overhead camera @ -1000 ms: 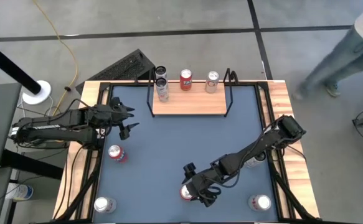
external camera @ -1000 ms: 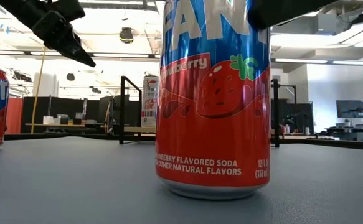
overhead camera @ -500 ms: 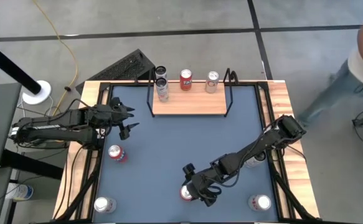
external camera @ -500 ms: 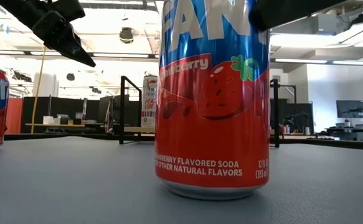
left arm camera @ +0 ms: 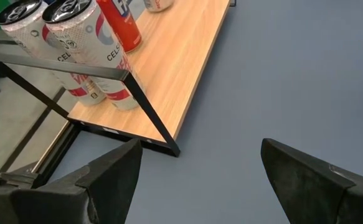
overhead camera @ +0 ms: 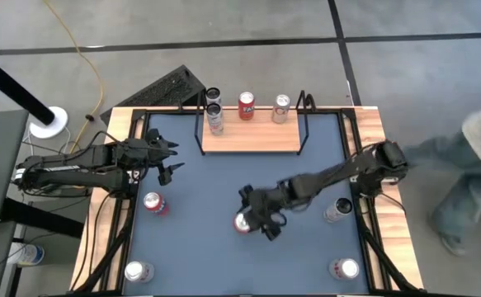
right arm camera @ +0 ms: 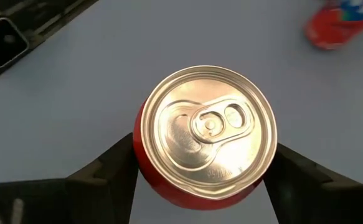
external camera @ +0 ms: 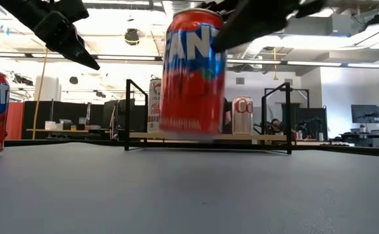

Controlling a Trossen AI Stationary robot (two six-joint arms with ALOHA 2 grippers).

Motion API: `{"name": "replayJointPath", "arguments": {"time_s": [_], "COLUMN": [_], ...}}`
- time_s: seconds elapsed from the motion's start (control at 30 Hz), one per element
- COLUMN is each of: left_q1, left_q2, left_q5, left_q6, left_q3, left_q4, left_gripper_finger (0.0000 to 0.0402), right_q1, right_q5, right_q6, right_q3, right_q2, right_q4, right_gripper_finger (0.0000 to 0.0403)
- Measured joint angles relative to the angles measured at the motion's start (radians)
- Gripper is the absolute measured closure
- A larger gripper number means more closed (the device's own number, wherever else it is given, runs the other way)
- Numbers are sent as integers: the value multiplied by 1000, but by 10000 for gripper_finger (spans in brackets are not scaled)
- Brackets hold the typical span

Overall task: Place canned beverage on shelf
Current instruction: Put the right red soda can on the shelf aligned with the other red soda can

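Up comes the red can (overhead camera: 243, 221), lifted off the surface (overhead camera: 199, 247) toward the shelf (overhead camera: 250, 139), right gripper (right arm camera: 203, 163) fingers clamped on its sides. Keep it upright and aim for the shelf's open front. Left gripper (left arm camera: 197, 171) hovers beside the shelf, fingers spread.

You have nine cans in all: four on the shelf (overhead camera: 249, 139), five off it. Those five: one held (overhead camera: 244, 223), one left of the shelf (overhead camera: 153, 202), two toward the table's near edge, one midway along the right side.
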Motion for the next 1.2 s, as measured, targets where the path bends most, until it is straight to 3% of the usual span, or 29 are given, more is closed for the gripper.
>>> {"name": "replayJointPath", "arguments": {"time_s": [0.23,0.63,0.83,1.2], "left_q1": [0,0,0,0], "left_q2": [0,0,0,0], "left_q5": [0,0,0,0], "left_q6": [0,0,0,0], "left_q3": [0,0,0,0], "left_q4": [0,0,1,5], "left_gripper_finger": [83,83,83,83], "right_q1": [-247,-662,-762,-841], "right_q5": [-186,-371,-397,-426], "right_q6": [-111,-245,-268,-286], "right_q3": [1,2,2,9], "right_q2": [-82,-106,-97,-62], "right_q4": [-28,-11,1,2], "right_gripper_finger": [127,127,127,127]}}
